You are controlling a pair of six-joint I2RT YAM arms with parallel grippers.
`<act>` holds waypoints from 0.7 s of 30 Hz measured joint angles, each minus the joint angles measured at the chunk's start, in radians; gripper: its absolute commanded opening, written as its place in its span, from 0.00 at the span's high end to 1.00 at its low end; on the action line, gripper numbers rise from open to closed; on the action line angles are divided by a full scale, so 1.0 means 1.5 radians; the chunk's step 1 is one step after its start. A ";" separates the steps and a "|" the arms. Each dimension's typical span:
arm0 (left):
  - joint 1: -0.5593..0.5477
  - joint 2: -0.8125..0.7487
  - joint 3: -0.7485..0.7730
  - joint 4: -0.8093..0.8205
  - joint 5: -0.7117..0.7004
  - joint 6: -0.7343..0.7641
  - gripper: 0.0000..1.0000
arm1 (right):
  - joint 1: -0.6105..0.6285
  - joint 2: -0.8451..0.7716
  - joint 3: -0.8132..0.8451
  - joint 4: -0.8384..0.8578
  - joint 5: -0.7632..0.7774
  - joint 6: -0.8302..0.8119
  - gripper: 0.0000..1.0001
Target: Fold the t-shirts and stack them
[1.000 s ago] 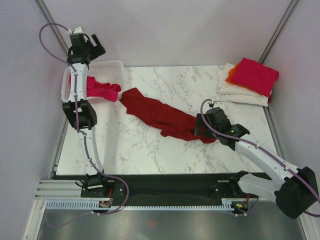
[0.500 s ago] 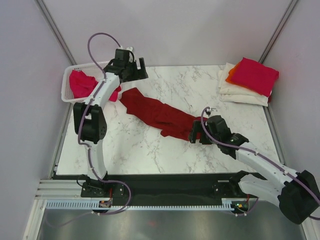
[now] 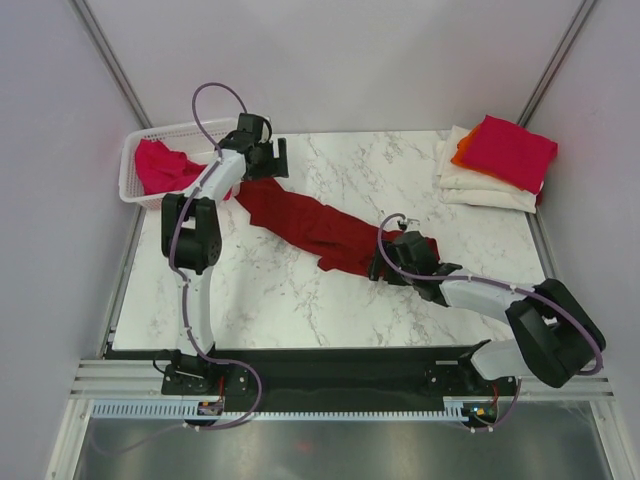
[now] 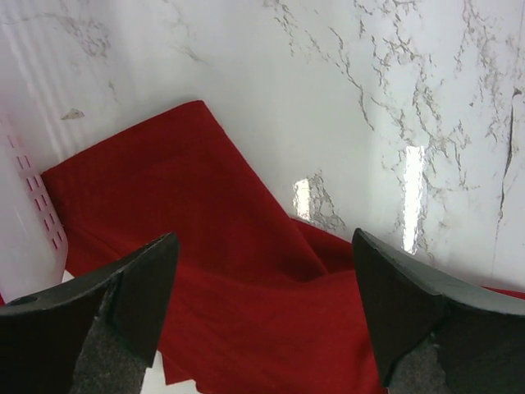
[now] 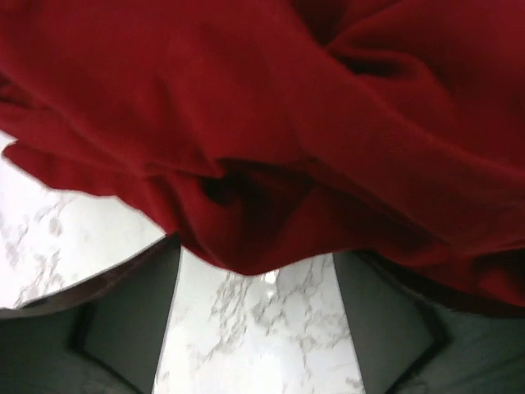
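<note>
A dark red t-shirt [image 3: 320, 225] lies crumpled in a long strip across the marble table. My left gripper [image 3: 262, 170] hangs open over its far left end, which covers the lower left and middle of the left wrist view [image 4: 246, 279], with nothing between the fingers. My right gripper [image 3: 385, 262] is low at the shirt's near right end, jaws open. In the right wrist view the red cloth [image 5: 271, 131] bunches just ahead of and above the fingers. A pink-magenta shirt [image 3: 165, 165] lies in the white mesh basket [image 3: 135, 150]. Folded shirts are stacked at the back right: pink [image 3: 508, 150] on orange [image 3: 462, 155] on cream-white [image 3: 480, 188].
The basket wall [image 4: 25, 213] shows at the left edge of the left wrist view, touching the red shirt. Grey walls and slanted metal posts [image 3: 555, 70] enclose the table. A black rail [image 3: 340, 370] runs along the near edge by the arm bases.
My left arm has swung from over the basket rightward and down to the red shirt's left end. My right gripper has moved left and lower along the shirt's near right end.
</note>
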 measured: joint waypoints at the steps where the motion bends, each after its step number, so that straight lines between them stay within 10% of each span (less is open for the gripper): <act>1: 0.004 0.004 0.005 -0.001 -0.001 0.002 0.12 | 0.000 0.017 0.007 0.001 0.017 0.004 0.42; 6: 0.028 0.017 0.018 -0.009 0.006 0.002 0.21 | -0.006 0.080 0.039 -0.001 0.101 0.040 0.98; 21: 0.087 0.009 0.018 -0.018 0.080 -0.005 0.21 | -0.115 -0.021 0.002 -0.094 0.196 0.138 1.00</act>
